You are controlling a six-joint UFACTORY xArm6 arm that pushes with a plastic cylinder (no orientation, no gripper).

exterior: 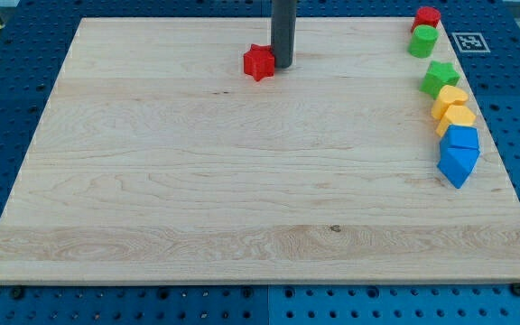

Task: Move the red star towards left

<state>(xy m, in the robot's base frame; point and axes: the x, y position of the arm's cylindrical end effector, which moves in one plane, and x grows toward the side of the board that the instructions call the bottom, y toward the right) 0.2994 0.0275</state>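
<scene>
A pale wooden board (242,181) lies on a blue pegboard table (7,90). Near the middle of the board's top edge sits the red star (258,62). A dark upright rod comes down from the top of the view, and its tip (283,66) rests on the board just at the star's right side, touching it or very nearly so. There is no claw on this arm, so nothing opens, closes or grips; the rod can only push. The star lies to the left of the tip, so a straight slide toward the board's left edge looks likely to carry it the right way, with bare wood all along that path. Down the right edge runs a column of other blocks: a red block (428,15), a green cylinder (422,41), a green star (440,78), two yellow blocks (454,108) and two blue blocks (459,153). The rod's upper part is cut off, and the arm itself is unseen.
</scene>
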